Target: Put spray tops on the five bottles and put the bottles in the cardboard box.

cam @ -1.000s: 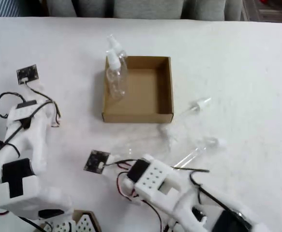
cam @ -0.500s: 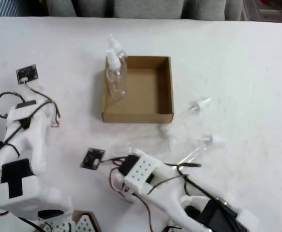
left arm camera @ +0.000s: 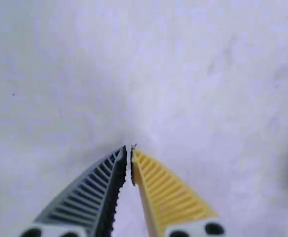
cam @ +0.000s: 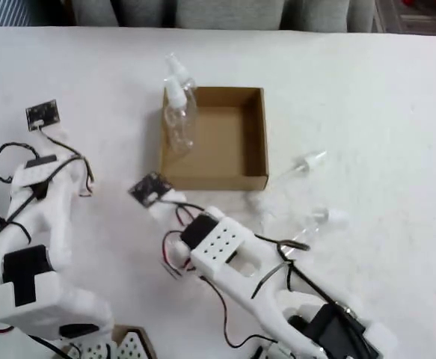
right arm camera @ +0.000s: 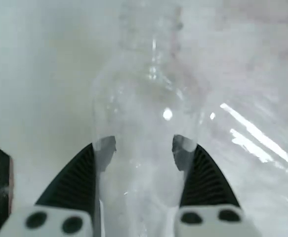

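Your right gripper (right arm camera: 140,143), jaws clamped on a topless bottle (right arm camera: 144,94), swung toward the box (cam: 212,181), though the bottle likely needed its top first; left gripper (left arm camera: 129,148) jaws sat closed, empty.

Bright, even light is falling from overhead across the white worktop (cam: 382,112), washing it nearly featureless in the high view. Shadows are lying soft and faint, gathering only close under the arms in the lower half of the frame and along the near wall of the cardboard box (cam: 214,181). In the right wrist view, glare is streaking the worktop in white bars beside the clear bottle (right arm camera: 148,98), and a small highlight is glinting on its body. In the left wrist view, the worktop is glowing pale, dimming slightly around the left tool (left arm camera: 129,149).
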{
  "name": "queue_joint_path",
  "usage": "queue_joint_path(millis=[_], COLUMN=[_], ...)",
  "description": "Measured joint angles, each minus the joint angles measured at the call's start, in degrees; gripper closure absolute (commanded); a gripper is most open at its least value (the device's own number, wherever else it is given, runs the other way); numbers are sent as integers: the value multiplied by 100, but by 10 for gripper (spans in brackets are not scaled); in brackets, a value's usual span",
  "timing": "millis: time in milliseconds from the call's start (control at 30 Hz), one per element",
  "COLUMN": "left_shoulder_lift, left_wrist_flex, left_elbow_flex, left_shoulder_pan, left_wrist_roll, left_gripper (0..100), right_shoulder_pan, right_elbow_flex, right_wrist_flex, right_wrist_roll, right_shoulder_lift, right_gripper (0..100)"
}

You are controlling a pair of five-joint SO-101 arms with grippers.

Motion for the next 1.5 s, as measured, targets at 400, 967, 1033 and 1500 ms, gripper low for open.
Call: queue_joint_path(millis=[400,967,1033,1500], left_shoulder_lift=[0,-2497,-2734,-3059], left_wrist_flex=[0,132,475,2470], left_elbow_flex=[-53,1802,1837,1451], left_shoulder_pan=[18,1204,1530,3121], left_wrist_roll=[0,9,9,2796], left_gripper=[980,976,976,643], right_shoulder_pan=[0,1037,1415,1881], right_elbow_flex=[0,0,53,457], right_wrist_flex=[-589,360,413,-9], right_wrist_roll=[-396,-396,-396,-396], right_shoulder_lift=[0,-1055,-1319,-1600], right_gripper=[616,627,674,733])
